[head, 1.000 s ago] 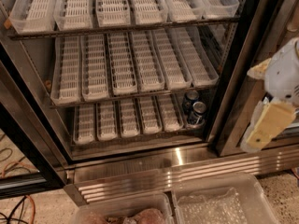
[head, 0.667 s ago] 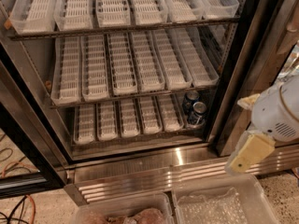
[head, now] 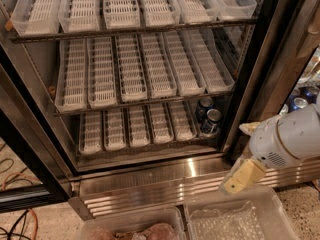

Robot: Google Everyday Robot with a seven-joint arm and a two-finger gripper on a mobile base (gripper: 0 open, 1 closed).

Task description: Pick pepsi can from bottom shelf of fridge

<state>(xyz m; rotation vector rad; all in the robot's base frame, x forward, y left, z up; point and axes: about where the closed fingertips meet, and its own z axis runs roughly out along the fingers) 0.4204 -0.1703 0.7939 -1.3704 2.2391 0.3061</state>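
The arm is seen at the lower right, outside the open fridge (head: pixel 150 176), with its white wrist housing angled down and to the left. The gripper (head: pixel 235 159) is held in front of the ribbed steel base, right of and below the shelf opening and well apart from the cans. Its two cream fingers (head: pixel 243 176) are spread apart and nothing is gripped between them; the lower one is pointed towards the floor, while only the tip of the upper one is shown above the housing.

Three racks are counted. Six long white slotted trays are carried on the top rack, six on the middle rack, and five short ones on the bottom shelf (head: pixel 150 145). Two dark blue cans with silver tops are stood upright at the right end of that shelf, just beside the last tray: the pepsi can (head: pixel 212 122) in front and the second can (head: pixel 204 107) close behind it. Two clear plastic bins (head: pixel 235 220) are placed side by side on the floor below.
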